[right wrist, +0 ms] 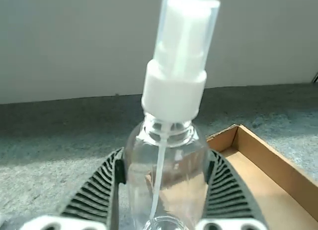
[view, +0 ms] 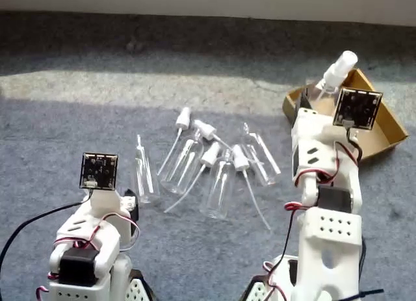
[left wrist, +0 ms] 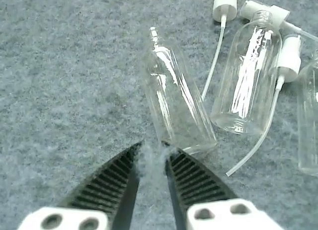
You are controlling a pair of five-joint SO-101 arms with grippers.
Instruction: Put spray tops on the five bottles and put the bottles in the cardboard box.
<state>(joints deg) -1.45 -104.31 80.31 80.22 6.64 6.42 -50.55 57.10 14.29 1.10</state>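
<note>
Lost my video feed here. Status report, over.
Right gripper shut on capped bottle, by cardboard box. Left gripper shut, at a bare bottle base. Loose spray tops lie among the other bottles.

Your left arm (view: 88, 249) sits drawn back. The left gripper (left wrist: 153, 150) points down at the table, jaws shut with nothing between them. Your right arm (view: 328, 203) is stretched forward. The right gripper (right wrist: 166, 163) is clamped on a bottle (right wrist: 166, 190).

Capped bottle (right wrist: 166, 180) over box (view: 383, 129); 4 btls (view: 144, 177) lying flat.
</note>
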